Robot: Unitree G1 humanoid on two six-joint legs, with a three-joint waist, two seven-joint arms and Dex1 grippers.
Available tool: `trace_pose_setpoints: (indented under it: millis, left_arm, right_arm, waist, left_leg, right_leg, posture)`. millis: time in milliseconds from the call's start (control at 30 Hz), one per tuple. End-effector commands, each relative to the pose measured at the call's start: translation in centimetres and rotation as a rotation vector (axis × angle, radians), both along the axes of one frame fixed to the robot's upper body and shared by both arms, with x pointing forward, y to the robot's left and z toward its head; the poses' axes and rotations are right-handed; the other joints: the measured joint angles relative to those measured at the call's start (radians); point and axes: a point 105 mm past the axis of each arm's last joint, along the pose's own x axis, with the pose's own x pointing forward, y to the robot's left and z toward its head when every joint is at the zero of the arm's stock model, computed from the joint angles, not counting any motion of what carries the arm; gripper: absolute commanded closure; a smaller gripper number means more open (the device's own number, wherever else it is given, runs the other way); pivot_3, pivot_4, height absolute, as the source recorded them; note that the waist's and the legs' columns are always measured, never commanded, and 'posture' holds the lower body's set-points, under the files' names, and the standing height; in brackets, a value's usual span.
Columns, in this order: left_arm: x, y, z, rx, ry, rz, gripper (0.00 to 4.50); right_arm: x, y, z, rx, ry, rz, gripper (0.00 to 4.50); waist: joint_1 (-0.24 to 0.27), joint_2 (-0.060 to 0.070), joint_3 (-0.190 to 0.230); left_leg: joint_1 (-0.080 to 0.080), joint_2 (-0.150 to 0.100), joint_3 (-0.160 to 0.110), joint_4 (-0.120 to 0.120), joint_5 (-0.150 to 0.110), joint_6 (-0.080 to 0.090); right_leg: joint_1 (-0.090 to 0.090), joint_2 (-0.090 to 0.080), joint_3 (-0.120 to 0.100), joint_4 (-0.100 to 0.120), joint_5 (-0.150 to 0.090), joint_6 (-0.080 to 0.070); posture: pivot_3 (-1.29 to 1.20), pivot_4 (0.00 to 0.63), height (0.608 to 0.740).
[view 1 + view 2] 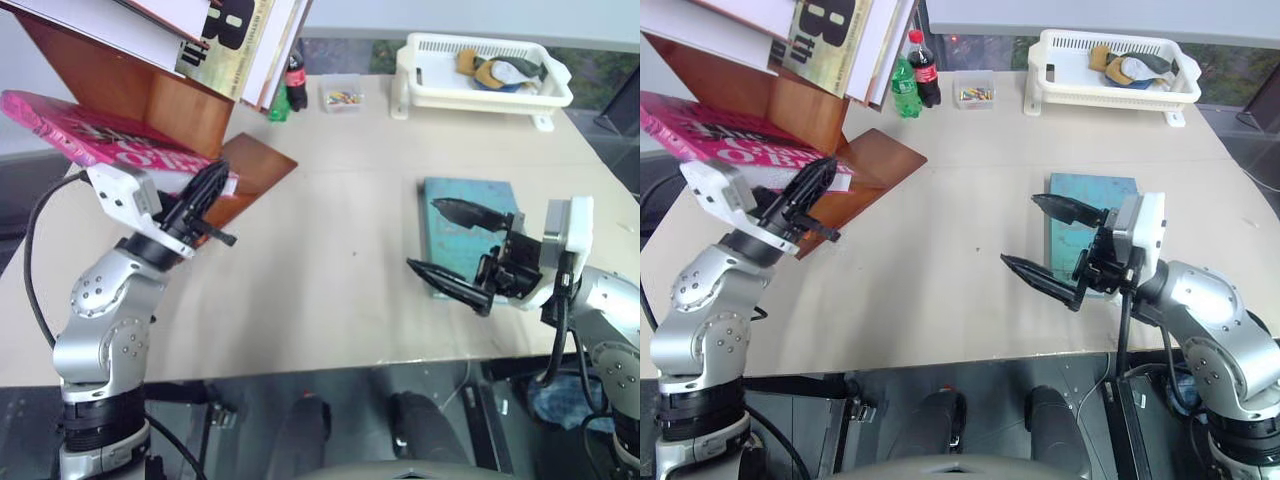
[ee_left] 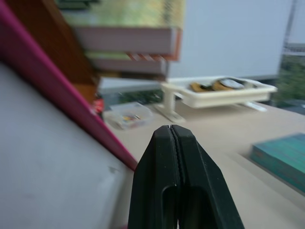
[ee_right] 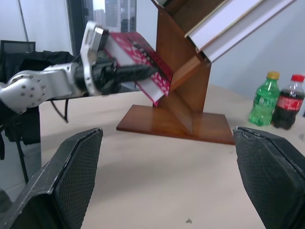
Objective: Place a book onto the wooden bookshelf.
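One step seems left: the pink book (image 1: 95,135) already lies on the wooden bookshelf (image 1: 150,95), with the left gripper (image 1: 208,185) pinched empty beside it and the right gripper (image 1: 1055,240) spread wide.

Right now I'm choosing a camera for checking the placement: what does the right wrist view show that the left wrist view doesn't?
The right wrist view has the left gripper, shut, its tips against the pink book, the bookshelf's base board, and two bottles. The left wrist view has the white basket, the teal book and a small clear box. Both show the pink book leaning on the wooden bookshelf and the table.
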Motion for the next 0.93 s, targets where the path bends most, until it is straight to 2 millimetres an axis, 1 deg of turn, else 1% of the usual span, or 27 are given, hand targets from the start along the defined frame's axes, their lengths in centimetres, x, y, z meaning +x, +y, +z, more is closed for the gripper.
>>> trace_pose_setpoints:
  millis: [33,100,167,233,267,300,333,367,400,433,467,500,567,600,667,767,833,933]
  left_arm:
    - [-1.8,-1.4,0.3,0.076,-0.015,-0.094,4.47]
    - [-2.3,-1.5,-0.4,0.102,0.009,-0.116,4.47]
    - [-2.9,-1.5,-1.6,0.143,0.049,-0.133,4.47]
    - [-3.2,-1.0,-2.5,0.181,0.083,-0.119,4.47]
    - [-3.7,-0.6,-2.9,0.186,0.103,-0.122,4.47]
    - [-4.1,-0.2,-3.2,0.188,0.124,-0.121,3.94]
    - [-4.5,0.2,-3.5,0.181,0.146,-0.119,3.64]
    - [-5.0,0.6,-3.8,0.184,0.166,-0.105,3.07]
    - [-5.3,1.0,-4.1,0.186,0.182,-0.085,2.92]
    - [-5.7,1.6,-4.4,0.192,0.199,-0.055,2.38]
    - [-6.1,2.0,-4.7,0.206,0.217,-0.030,1.99]
    - [-6.6,2.4,-5.1,0.215,0.237,-0.010,1.39]
    - [-7.4,3.0,-5.5,0.215,0.264,0.012,0.54]
    - [-7.9,3.5,-5.8,0.230,0.280,0.032,0.08]
    - [-8.8,4.2,-6.3,0.250,0.307,0.046,0.08]
    - [-10.0,5.4,-6.5,0.255,0.353,0.072,0.08]
    - [-10.5,5.9,-6.4,0.257,0.371,0.072,0.08]
    - [-10.7,6.1,-6.2,0.259,0.375,0.058,0.08]
  right_arm:
    - [-0.6,0.2,0.9,0.005,-0.055,0.027,0.00]
    - [-0.5,0.2,0.8,-0.004,-0.050,0.030,0.00]
    - [-0.2,0.1,0.2,-0.035,-0.037,0.030,0.00]
    - [0.3,0.0,-0.5,-0.074,-0.014,0.021,0.00]
    - [0.8,-0.2,-1.2,-0.112,0.006,0.003,0.00]
    - [1.2,-0.5,-1.8,-0.145,0.037,-0.012,0.00]
    - [1.6,-0.9,-2.5,-0.176,0.062,-0.038,0.00]
    - [1.9,-1.5,-3.0,-0.210,0.070,-0.058,0.00]
    - [1.9,-2.0,-3.4,-0.234,0.083,-0.068,0.00]
    - [2.0,-2.7,-3.8,-0.261,0.098,-0.086,0.00]
    - [2.1,-3.4,-4.1,-0.287,0.105,-0.108,0.00]
    - [2.1,-4.4,-4.5,-0.315,0.119,-0.128,0.00]
    - [2.0,-5.5,-4.8,-0.348,0.133,-0.151,0.00]
    - [2.0,-6.6,-5.0,-0.364,0.147,-0.181,0.00]
    - [2.0,-8.5,-5.1,-0.389,0.165,-0.232,0.00]
    - [1.4,-12.1,-5.5,-0.460,0.215,-0.298,0.00]
    - [1.0,-13.2,-5.8,-0.500,0.236,-0.310,0.00]
    - [0.8,-14.3,-6.2,-0.525,0.254,-0.322,0.00]
  waist:
    - [0.000,0.000,0.000]
    - [0.001,0.000,0.000]
    - [0.001,0.000,0.000]
    - [0.001,0.000,0.000]
    - [0.000,0.000,0.000]
    - [-0.001,0.001,0.000]
    - [-0.001,0.001,0.001]
    - [0.000,0.001,0.001]
    - [0.001,0.001,0.001]
    - [0.001,0.001,0.001]
    - [0.002,0.001,0.001]
    - [0.003,0.001,0.001]
    - [0.004,0.001,0.001]
    - [0.005,0.001,0.001]
    - [0.003,0.001,0.001]
    - [0.005,0.000,0.001]
    - [0.004,0.000,0.001]
    - [0.003,0.000,0.001]
  left_leg:
    - [0.000,0.000,0.000,0.000,0.000,0.000]
    - [0.000,0.000,0.000,0.000,0.000,0.000]
    - [0.000,0.000,0.000,0.000,0.000,0.000]
    - [0.000,0.000,0.000,0.000,0.000,0.000]
    - [0.000,0.000,0.000,0.000,0.000,0.000]
    - [0.000,0.000,0.000,0.000,0.000,0.000]
    - [0.000,0.000,0.001,0.000,0.000,0.000]
    - [0.000,0.000,0.001,0.000,0.000,0.000]
    - [0.000,0.000,0.001,0.000,0.000,0.000]
    - [0.000,0.000,0.000,0.000,0.000,0.000]
    - [-0.001,0.000,0.000,0.000,0.000,0.000]
    - [-0.001,0.000,0.001,-0.001,0.000,0.000]
    - [-0.002,0.000,0.001,-0.001,0.000,0.000]
    - [-0.002,0.000,0.001,-0.001,0.000,0.000]
    - [-0.002,0.000,0.001,-0.001,0.000,0.000]
    - [-0.002,0.000,0.002,-0.001,0.000,0.000]
    - [-0.002,0.000,0.002,-0.001,0.000,0.000]
    - [-0.001,0.000,0.002,-0.001,0.000,0.000]
  right_leg:
    - [0.000,0.000,0.000,0.000,0.000,0.000]
    - [0.000,0.000,0.000,-0.001,-0.001,-0.001]
    - [0.000,0.000,0.000,-0.001,-0.001,-0.002]
    - [0.000,0.000,0.000,-0.001,-0.002,-0.001]
    - [0.000,0.000,0.000,-0.001,-0.002,-0.001]
    - [0.000,0.000,0.000,-0.001,-0.002,-0.001]
    - [0.000,0.000,0.000,-0.001,-0.002,-0.001]
    - [0.000,-0.001,0.000,-0.001,-0.002,-0.001]
    - [0.000,-0.001,0.000,-0.001,-0.002,-0.001]
    - [-0.001,-0.001,0.000,-0.001,-0.002,-0.001]
    - [-0.001,-0.001,0.000,-0.001,-0.002,-0.001]
    - [0.000,-0.002,0.000,-0.002,-0.002,-0.001]
    - [-0.001,-0.002,0.000,-0.004,-0.002,-0.001]
    - [0.000,-0.002,-0.001,-0.004,-0.002,-0.001]
    - [0.000,-0.002,0.000,-0.005,-0.003,0.001]
    - [0.000,-0.003,0.000,-0.005,-0.004,0.002]
    - [0.000,-0.002,-0.001,-0.005,-0.004,0.002]
    - [0.000,-0.002,-0.001,-0.005,-0.004,0.003]
  posture:
    - [0.00,0.150,0.740]
    - [0.00,0.150,0.740]
    - [0.00,0.150,0.740]
    - [0.00,0.150,0.740]
    - [0.00,0.150,0.740]
    - [0.00,0.150,0.740]
    - [0.00,0.150,0.740]
    - [0.00,0.150,0.740]
    - [0.00,0.150,0.740]
    - [0.00,0.150,0.740]
    - [0.00,0.150,0.740]
    - [0.00,0.150,0.740]
    - [0.00,0.150,0.740]
    - [0.00,0.150,0.740]
    - [0.00,0.150,0.740]
    - [0.00,0.150,0.740]
    - [0.00,0.150,0.740]
    - [0.00,0.150,0.740]
